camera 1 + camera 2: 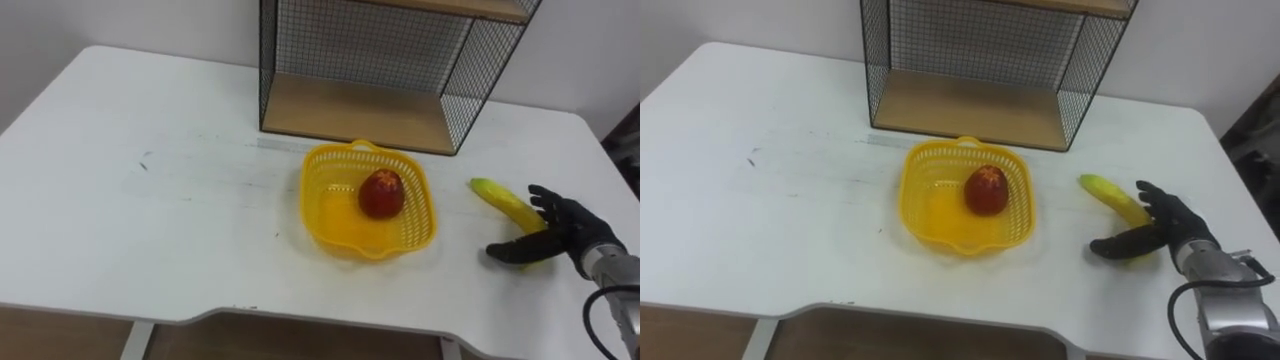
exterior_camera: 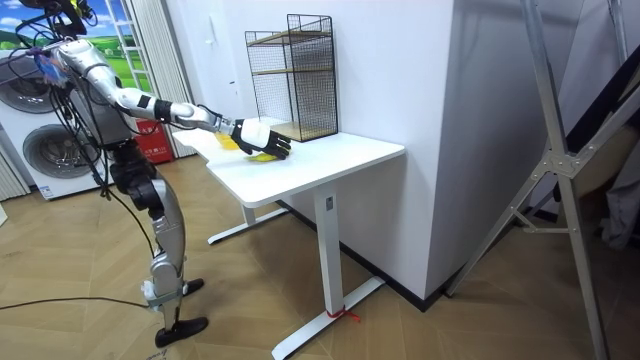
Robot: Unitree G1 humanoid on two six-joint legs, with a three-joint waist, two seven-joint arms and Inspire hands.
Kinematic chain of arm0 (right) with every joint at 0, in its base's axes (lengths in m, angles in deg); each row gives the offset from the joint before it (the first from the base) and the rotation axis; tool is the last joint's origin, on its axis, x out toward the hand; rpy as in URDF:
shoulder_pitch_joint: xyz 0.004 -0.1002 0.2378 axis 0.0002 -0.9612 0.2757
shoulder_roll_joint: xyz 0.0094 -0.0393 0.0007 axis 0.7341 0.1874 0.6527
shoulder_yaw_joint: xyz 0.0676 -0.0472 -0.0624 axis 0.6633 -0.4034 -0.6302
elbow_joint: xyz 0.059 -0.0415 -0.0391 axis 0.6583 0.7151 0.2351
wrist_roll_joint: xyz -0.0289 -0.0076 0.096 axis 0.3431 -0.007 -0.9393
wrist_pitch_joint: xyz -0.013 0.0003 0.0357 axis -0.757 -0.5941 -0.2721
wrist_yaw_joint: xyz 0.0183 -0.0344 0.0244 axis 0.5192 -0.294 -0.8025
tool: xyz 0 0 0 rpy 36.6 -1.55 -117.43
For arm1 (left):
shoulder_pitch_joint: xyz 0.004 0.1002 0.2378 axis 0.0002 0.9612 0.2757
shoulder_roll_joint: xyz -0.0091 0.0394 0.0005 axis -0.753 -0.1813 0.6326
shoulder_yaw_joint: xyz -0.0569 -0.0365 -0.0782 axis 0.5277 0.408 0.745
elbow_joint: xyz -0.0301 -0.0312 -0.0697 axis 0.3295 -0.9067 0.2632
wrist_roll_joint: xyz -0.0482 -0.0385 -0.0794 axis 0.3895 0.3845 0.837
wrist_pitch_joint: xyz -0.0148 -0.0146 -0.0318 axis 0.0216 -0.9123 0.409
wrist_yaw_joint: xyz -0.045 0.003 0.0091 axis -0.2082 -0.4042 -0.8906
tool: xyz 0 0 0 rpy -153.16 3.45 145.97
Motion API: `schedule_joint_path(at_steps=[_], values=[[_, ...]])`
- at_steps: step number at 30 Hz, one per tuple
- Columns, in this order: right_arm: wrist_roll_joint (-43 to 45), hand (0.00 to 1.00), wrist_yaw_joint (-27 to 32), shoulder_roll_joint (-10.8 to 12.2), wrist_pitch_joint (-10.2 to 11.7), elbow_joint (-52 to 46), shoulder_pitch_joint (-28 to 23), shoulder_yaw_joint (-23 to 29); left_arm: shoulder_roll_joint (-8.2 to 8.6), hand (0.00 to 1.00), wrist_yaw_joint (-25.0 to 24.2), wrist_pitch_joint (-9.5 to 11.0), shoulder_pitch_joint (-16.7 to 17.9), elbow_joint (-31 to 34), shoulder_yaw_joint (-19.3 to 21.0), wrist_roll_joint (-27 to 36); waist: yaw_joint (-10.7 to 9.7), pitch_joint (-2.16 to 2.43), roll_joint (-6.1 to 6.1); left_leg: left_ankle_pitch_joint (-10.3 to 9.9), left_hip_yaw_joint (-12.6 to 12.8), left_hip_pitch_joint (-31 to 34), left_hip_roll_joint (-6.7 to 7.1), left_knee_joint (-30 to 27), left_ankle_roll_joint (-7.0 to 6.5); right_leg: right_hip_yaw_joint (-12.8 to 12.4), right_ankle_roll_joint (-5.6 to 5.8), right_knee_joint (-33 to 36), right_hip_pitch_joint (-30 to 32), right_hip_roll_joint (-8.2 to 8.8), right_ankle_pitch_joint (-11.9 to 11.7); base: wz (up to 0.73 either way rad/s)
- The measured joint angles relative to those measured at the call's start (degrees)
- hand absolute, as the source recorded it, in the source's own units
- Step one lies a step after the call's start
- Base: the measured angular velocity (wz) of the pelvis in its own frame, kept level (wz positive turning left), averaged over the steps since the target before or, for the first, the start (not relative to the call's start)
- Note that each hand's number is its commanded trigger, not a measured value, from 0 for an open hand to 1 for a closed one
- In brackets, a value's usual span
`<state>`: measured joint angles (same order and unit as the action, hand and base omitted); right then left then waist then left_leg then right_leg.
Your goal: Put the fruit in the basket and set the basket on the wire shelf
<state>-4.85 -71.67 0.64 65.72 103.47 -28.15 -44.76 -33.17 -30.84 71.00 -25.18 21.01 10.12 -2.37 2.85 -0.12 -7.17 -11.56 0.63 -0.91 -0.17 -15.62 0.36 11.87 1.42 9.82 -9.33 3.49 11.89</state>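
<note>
Two fruits matter here, and we take the scene from the left. That side of the white table [image 1: 120, 200] lies bare. At the back, towards the middle, stands the wire shelf [image 1: 330, 40], its open front facing us and its wooden lower board level with the tabletop. We judge this a convenient spot for sliding a basket in later.

Just in front of it sits the yellow basket [image 1: 306, 200], a shallow latticed plastic dish with a wavy rim, upright and apart from the shelf. Inside, towards its right side, rests a round red fruit [image 1: 381, 193], glossy, with a paler fleck on top, so half the loading looks done.

Further right the banana [image 1: 497, 197] lies flat on the table, yellow with a greenish tip pointing towards the basket. The right hand [image 1: 560, 232] rests over its near end, fingers spread and fairly straight, thumb stretched out to the left and nothing clasped. We read this as a hand settling for a grasp.
</note>
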Motion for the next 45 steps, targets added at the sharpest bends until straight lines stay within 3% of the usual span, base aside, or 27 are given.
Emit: schedule_joint_path(at_steps=[8, 9, 10, 11, 22, 35, 45], values=[[3.5, 0.0, 0.6, 0.0, 0.9, 2.2, 0.0, 0.0, -0.02, 0.0, 0.0, -0.1, -0.3, -0.4, 0.0, -0.1, 0.7, -0.05, 0.3, 0.0, -1.0, -0.1, 0.05, -0.6, 0.06, 1.0, -0.04, 0.0, -0.8, -0.11, 0.0, 0.06], [3.6, 0.06, 0.6, 0.0, 0.8, 2.2, 0.0, 0.1, -0.03, 0.0, 0.0, -0.1, -0.3, -0.4, 0.0, 0.0, 0.7, -0.05, 0.33, 0.0, -1.0, 0.0, 0.06, -0.7, 0.06, 1.0, -0.04, 0.0, -0.8, -0.11, 0.0, 0.04], [4.0, 0.67, 0.6, 0.0, 0.9, 2.2, 0.0, 0.1, -0.06, 0.0, 0.0, -0.1, -0.4, -0.4, 0.0, 0.0, 0.7, -0.05, 0.35, 0.0, -1.1, 0.1, 0.08, -0.9, 0.05, 1.1, -0.05, 0.0, -0.7, -0.11, 0.0, 0.04], [4.4, 1.0, 0.7, 0.0, 0.8, 2.2, 0.0, 0.1, -0.12, 0.0, 0.0, -0.1, -0.4, -0.4, 0.0, 0.0, 0.7, -0.04, 0.35, 0.0, -1.2, 0.2, 0.11, -1.0, 0.05, 1.2, -0.05, 0.0, -0.7, -0.11, 0.0, 0.04], [10.9, 1.0, 4.0, -1.9, 0.7, 2.7, 0.0, 0.2, -0.44, 0.0, 0.0, -0.1, -0.9, -0.4, 0.3, -0.1, 1.0, 0.01, 0.26, 0.0, -1.4, 0.2, 0.15, -1.3, 0.06, 1.5, -0.05, -0.3, -1.0, -0.17, 0.0, 0.0], [16.8, 1.0, 2.4, -1.8, -1.8, 0.6, -0.2, 0.1, -1.02, 0.0, -0.6, -0.4, -1.6, -1.7, 0.2, -0.2, 2.1, -0.13, -0.16, 0.0, -1.3, 0.3, 0.12, -2.0, 0.06, 1.1, -0.06, -0.2, -1.0, -0.2, 0.0, 0.0], [18.4, 1.0, 2.6, -1.7, -1.7, -0.6, -0.2, -0.8, -2.02, 0.0, -1.5, -0.1, -3.6, -2.6, 0.0, -0.1, 2.2, -0.24, 0.0, 0.0, -1.0, 0.5, -0.01, -1.9, 0.06, 0.8, -0.08, 0.0, -0.7, -0.26, 0.0, 0.0]])
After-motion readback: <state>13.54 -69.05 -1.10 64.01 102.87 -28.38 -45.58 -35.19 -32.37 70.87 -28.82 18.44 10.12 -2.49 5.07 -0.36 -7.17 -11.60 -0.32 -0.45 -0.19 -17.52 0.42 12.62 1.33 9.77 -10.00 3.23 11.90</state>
